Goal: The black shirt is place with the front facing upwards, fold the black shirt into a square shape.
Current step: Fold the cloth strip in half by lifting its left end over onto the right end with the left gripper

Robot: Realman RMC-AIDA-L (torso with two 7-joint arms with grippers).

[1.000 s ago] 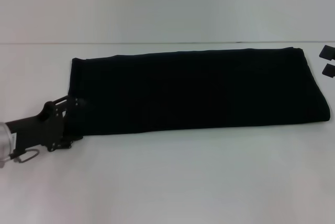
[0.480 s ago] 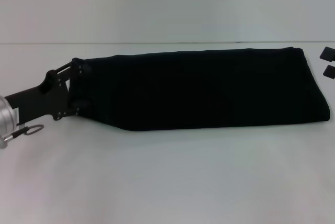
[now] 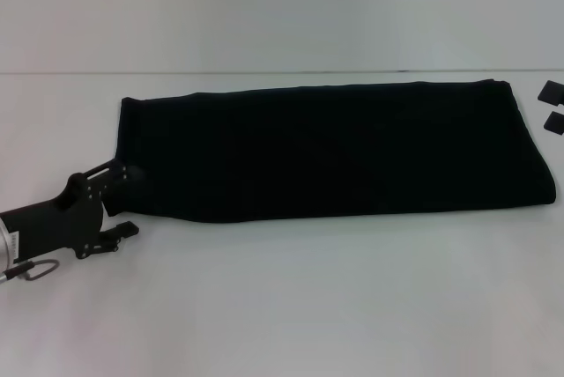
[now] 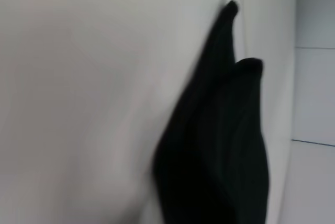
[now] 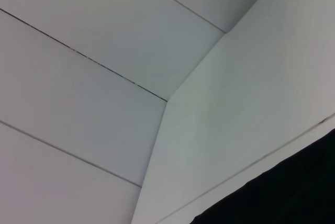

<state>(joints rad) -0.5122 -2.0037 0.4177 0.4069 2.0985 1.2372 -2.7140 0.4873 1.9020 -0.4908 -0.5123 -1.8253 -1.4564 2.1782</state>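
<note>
The black shirt (image 3: 335, 152) lies as a long folded band across the white table (image 3: 291, 298), with no print showing. My left gripper (image 3: 126, 201) is at the band's near left corner and open. Its upper finger (image 3: 123, 171) overlaps the fabric edge, and its lower finger (image 3: 125, 229) rests over bare table. The left wrist view shows the shirt (image 4: 220, 145) as a dark folded mass on the white surface. Two black fingertips of my right gripper (image 3: 552, 105) peek in, apart, just off the shirt's far right end. A corner of the shirt (image 5: 293, 192) fills the right wrist view's edge.
The table's far edge (image 3: 264, 72) meets a pale wall behind the shirt. White tabletop stretches in front of the band toward me. The right wrist view shows panelled wall (image 5: 104, 51).
My left gripper was up at the shirt's left end half a second ago; it has dropped back toward me to the near left corner. The shirt's near left edge has settled. The right gripper is unmoved.
</note>
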